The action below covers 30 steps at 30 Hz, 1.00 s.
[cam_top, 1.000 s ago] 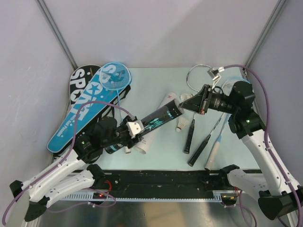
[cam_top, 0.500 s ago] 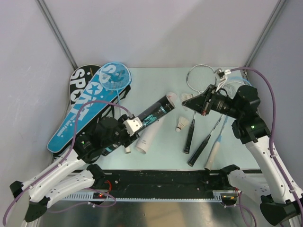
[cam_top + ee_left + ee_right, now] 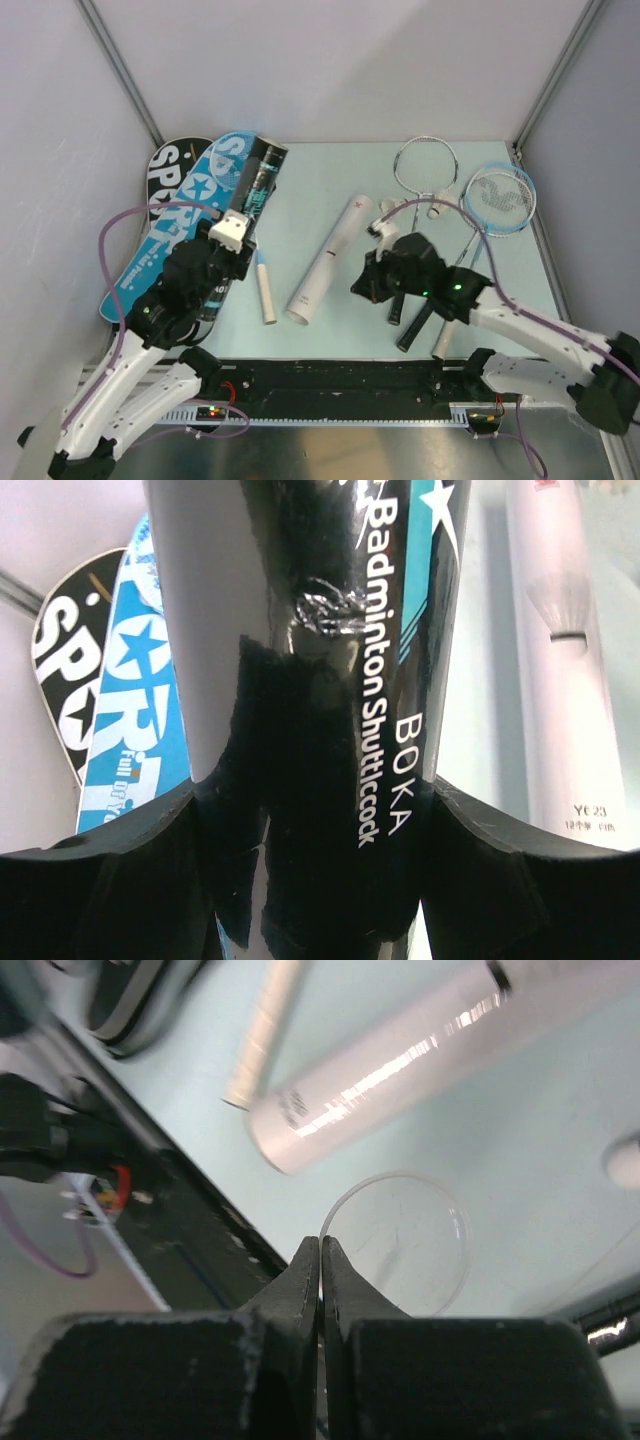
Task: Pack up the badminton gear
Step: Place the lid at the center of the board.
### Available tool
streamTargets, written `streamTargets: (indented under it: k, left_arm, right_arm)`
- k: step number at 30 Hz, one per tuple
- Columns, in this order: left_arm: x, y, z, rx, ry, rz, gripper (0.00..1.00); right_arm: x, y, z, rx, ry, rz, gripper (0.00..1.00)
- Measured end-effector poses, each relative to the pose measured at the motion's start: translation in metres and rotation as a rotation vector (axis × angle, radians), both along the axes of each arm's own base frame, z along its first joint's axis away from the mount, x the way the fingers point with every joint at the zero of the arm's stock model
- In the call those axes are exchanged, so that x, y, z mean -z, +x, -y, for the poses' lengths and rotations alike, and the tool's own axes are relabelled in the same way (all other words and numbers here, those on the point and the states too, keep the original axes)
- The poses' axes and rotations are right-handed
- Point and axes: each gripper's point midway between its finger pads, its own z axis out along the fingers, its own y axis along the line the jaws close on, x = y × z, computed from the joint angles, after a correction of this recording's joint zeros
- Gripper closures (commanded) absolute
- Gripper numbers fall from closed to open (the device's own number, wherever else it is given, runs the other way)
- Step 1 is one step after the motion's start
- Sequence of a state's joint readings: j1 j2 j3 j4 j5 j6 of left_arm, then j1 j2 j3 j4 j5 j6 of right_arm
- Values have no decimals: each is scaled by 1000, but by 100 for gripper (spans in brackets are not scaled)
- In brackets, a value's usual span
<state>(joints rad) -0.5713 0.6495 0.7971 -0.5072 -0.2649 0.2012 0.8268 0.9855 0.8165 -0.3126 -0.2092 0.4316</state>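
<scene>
Gripping the glossy black teal-printed tube, left hand; right hand pinches clear lid.

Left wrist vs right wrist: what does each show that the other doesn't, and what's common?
Left wrist only: the black tube, printed Badminton Shuttlecock, clamped between the left gripper fingers, with the blue cover and black cover beyond it. Right wrist only: the right gripper shut, apparently pinching the rim of a clear lid, plus a pale racket handle and the black rail. Both: the white tube, lying flat.
</scene>
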Motion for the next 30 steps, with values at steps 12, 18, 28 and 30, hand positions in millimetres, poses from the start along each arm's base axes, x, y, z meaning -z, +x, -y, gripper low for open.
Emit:
streamTargets:
  k: [12, 18, 28, 30]
  left_arm:
    - [-13, -15, -3, 19, -117, 101, 65]
    - [1, -25, 8, 88, -160, 75, 65]
    - [5, -39, 30, 223, -210, 45, 64]
    - [6, -43, 38, 267, -218, 34, 64]
  right_arm:
    - [134, -15, -33, 39, -407, -10, 91]
    - [162, -10, -26, 108, -519, 27, 76]
    - [133, 8, -18, 133, -456, 62, 55]
    - [115, 18, -14, 144, -397, 61, 54]
